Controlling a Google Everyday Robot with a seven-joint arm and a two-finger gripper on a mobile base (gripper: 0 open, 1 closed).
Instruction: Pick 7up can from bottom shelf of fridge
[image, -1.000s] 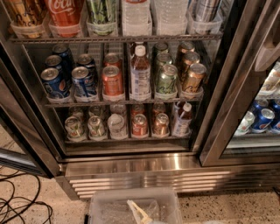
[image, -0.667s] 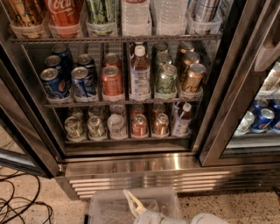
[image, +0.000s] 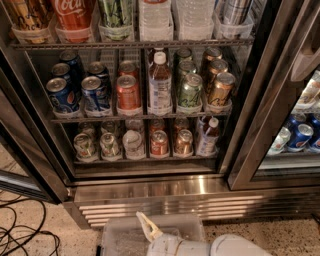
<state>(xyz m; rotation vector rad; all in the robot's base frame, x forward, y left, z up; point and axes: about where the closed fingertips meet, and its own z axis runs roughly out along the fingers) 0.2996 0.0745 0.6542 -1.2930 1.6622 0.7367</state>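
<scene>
One fridge (image: 150, 187) fills the view, steel frame, dark inside. Its left door looks swung open, so the racks are reachable. Middle rack holds blue, red and gold cans plus a bottle, not wanted.

Bottom shelf (image: 145, 161) is the lowest wire rack. Lane trays keep its cans in rows facing front and the thin rail stops them sliding out.

Slatted grille (image: 165, 207) runs under it. A clear bin (image: 187, 226) sits on the floor just before the grille, likely for drop-off.

Claw (image: 146, 226) sits low at the bottom edge over the bin, pointing up-left, below the shelf and well apart from any can. Cannot tell if it is apart or together.

7up can (image: 84, 146) stands upright, front of the leftmost lane, with a lookalike pale can just beside it. Reach not yet begun.
</scene>
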